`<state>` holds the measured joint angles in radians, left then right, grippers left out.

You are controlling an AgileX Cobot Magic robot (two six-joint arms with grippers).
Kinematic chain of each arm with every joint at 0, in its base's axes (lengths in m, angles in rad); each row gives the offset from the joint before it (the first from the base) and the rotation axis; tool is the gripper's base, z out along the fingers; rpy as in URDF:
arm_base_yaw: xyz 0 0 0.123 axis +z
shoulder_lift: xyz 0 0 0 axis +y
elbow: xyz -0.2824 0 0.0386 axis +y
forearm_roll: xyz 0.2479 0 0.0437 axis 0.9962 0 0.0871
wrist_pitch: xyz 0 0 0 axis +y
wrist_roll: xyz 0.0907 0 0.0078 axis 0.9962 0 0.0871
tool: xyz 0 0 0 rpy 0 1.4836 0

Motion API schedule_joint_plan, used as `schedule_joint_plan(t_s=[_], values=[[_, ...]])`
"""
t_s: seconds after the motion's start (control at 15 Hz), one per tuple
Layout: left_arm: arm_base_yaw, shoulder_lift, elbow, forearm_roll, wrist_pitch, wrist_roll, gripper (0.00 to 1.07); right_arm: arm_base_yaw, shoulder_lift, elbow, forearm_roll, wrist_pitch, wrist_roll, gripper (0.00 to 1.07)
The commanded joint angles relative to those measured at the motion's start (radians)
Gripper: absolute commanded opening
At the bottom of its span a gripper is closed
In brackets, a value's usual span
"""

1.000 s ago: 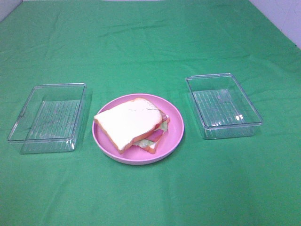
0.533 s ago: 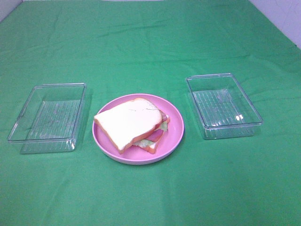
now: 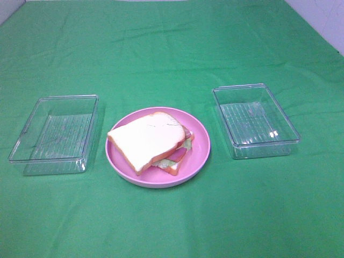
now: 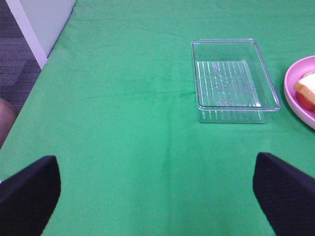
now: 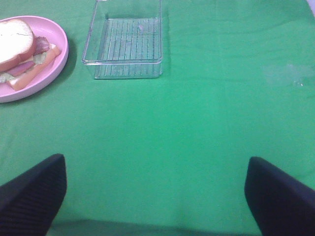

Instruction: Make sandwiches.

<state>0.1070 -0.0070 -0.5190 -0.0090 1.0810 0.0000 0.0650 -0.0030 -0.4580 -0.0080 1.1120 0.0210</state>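
Observation:
A stacked sandwich [image 3: 153, 142] lies on a round pink plate [image 3: 200, 148] in the middle of the green table; white bread with an orange-brown crust is on top, with pink bacon and pale green lettuce showing at its right edge. In the right wrist view the sandwich [image 5: 17, 49] shows its layers. An edge of the sandwich [image 4: 307, 88] shows in the left wrist view. My left gripper [image 4: 155, 196] is open over bare cloth, far from the plate. My right gripper [image 5: 155, 194] is open as well, with nothing between its fingers. Neither arm appears in the exterior high view.
A clear rectangular tray [image 3: 56, 133] stands left of the plate and another clear tray [image 3: 254, 119] right of it; both hold nothing. The table's left edge and dark floor [image 4: 19, 64] show in the left wrist view.

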Motion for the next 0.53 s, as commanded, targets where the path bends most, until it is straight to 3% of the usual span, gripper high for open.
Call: schedule_joint_plan(t_s=[0.07,0.53], values=[[0.002,0.0,0.002,-0.006,-0.004,-0.007,1.01,-0.008,-0.035,0.003,0.001,-0.012,-0.012,0.94],[0.002,0.0,0.002,-0.006,-0.004,-0.007,1.01,-0.008,-0.035,0.003,0.001,-0.012,-0.012,0.94]])
